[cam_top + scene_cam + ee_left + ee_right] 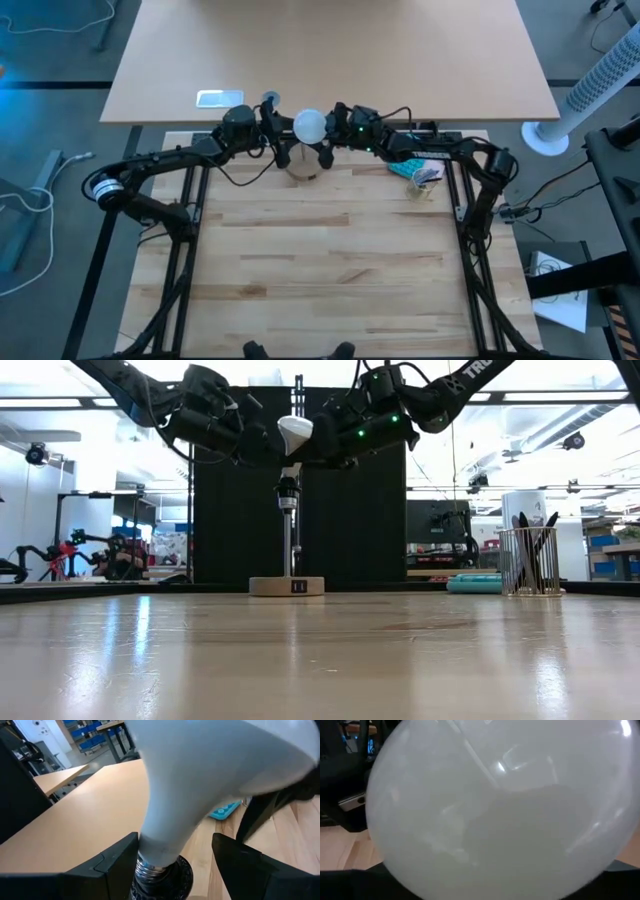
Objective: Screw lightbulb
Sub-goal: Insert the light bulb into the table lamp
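The white lightbulb stands tilted over the black socket, which tops a thin post on a round wooden disc at the table's far middle. In the left wrist view the bulb's threaded base sits in the socket's mouth. My right gripper comes from the right and is shut on the globe, which fills the right wrist view. My left gripper comes from the left and is open. Its fingers stand on either side of the bulb's neck and the socket; I cannot tell if they touch. My right gripper holds the bulb's globe between its two fingers, one on the near side and one on the far side. It comes level from the table's right. The bulb leans, neck down, with its threaded base in the socket. The globe hides the pads.
A wire holder with dark pens and a teal tray stand at the far right of the table. A second tan table lies beyond the far edge. The wide wooden tabletop stretches toward the near edge.
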